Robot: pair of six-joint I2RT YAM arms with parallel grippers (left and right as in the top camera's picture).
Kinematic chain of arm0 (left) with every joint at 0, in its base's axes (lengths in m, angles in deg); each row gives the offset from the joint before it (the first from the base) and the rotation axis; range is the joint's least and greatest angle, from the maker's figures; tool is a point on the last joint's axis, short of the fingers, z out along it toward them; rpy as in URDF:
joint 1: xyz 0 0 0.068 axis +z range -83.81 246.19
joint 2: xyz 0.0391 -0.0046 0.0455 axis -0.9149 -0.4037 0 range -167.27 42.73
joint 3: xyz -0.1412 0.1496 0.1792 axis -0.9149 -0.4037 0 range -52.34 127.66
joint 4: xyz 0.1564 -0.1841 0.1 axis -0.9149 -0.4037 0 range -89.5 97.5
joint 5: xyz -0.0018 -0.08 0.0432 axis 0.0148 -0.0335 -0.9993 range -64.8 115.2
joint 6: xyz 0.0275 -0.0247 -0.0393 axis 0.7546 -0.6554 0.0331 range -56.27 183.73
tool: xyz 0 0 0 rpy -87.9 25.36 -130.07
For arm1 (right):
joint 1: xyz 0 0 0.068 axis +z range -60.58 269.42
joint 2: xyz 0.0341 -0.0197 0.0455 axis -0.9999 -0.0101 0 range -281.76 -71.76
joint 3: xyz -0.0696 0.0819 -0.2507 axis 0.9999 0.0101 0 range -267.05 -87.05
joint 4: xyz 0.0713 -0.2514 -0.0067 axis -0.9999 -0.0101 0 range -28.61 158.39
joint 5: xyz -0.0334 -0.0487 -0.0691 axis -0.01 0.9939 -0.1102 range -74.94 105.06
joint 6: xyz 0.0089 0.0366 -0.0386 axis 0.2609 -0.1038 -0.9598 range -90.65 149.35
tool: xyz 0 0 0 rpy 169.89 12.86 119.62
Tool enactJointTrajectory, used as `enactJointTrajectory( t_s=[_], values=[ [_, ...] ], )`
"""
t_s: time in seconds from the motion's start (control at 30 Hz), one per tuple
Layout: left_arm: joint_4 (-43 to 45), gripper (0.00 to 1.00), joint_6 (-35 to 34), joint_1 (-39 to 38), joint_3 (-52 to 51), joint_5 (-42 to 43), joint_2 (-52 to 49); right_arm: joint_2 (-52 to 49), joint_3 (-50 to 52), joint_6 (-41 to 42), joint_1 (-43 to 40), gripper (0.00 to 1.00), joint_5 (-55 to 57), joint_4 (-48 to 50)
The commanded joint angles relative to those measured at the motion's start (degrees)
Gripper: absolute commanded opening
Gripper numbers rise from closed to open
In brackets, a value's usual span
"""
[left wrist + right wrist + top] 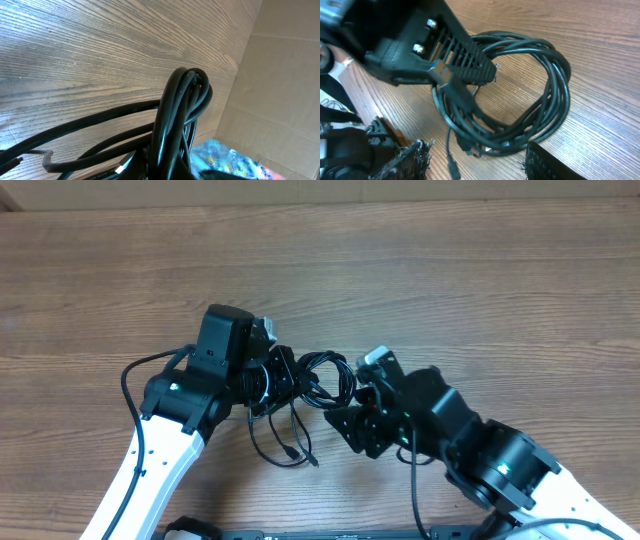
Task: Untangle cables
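Note:
The cables [322, 370] are a coil of thin black cords held above the wooden table between my two arms. Loose ends with small plugs [292, 448] trail toward the front edge. My left gripper [288, 376] is shut on the left side of the coil. In the left wrist view the pinched strands [180, 115] rise right in front of the lens. My right gripper [345, 402] stands open just right of the coil. In the right wrist view its fingers [402, 160] flank the near part of the coil [540, 105], touching nothing. A plug end [453, 167] lies between them.
A cardboard wall [280, 75] borders the table in the left wrist view, with a colourful patch [225, 157] at its foot. A thicker black arm cable [130, 385] loops beside the left arm. Bare wood [480, 270] stretches across the far half.

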Motion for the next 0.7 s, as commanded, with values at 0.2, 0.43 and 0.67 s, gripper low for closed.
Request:
enactJointTrajectory(
  t_s=[0.2,0.43,0.67],
  values=[
    [0.87,0.04,2.25,-3.67,0.74,0.04,0.5,-1.14,-0.55,-0.79,0.26,0.59,1.95,3.93],
    [1.29,0.04,2.27,-4.66,0.74,0.28,0.52,-1.57,-0.55,0.83,0.26,0.52,10.01,2.67],
    [3.96,0.04,3.52,-4.66,0.74,4.63,0.52,-4.63,-0.55,2.89,0.22,0.52,10.47,1.9]
  ],
)
